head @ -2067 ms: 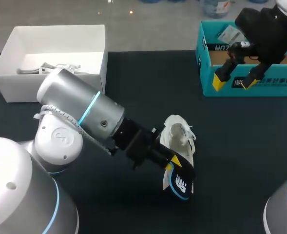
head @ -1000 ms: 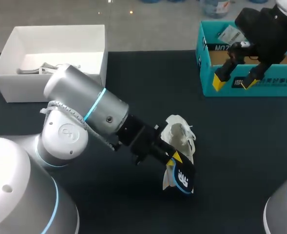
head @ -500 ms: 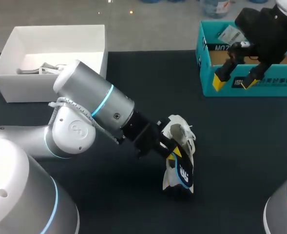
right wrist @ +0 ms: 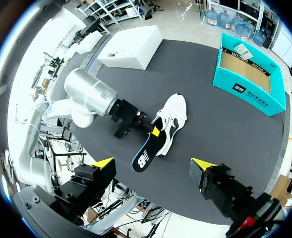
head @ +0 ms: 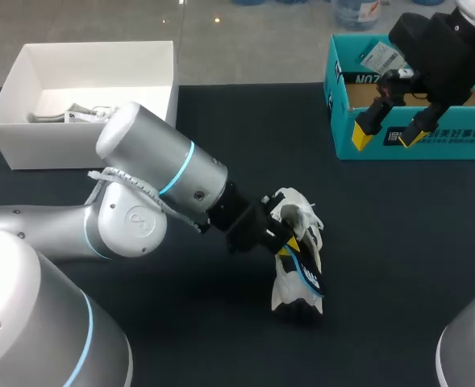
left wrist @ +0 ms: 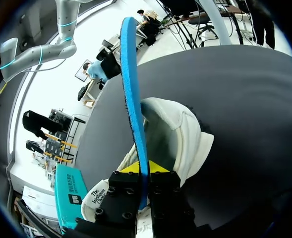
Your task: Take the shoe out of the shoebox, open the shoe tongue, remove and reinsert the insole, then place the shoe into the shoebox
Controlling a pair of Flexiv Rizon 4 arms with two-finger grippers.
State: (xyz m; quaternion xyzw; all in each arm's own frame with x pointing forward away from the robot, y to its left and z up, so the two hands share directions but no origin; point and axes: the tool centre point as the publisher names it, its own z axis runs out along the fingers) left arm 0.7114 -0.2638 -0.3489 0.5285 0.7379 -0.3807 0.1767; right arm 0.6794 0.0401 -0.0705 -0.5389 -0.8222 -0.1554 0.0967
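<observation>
The shoe (head: 297, 216) — white — lies on the dark desk (head: 398, 258) near its middle, well apart from the teal shoebox (head: 406, 147). The left hand (left wrist: 145, 174) is clamped on the blue insole (right wrist: 146, 154), which juts out past the shoe's heel end. The right hand (head: 386, 133) hangs over the shoebox's near wall — fingers apart, holding nothing.
</observation>
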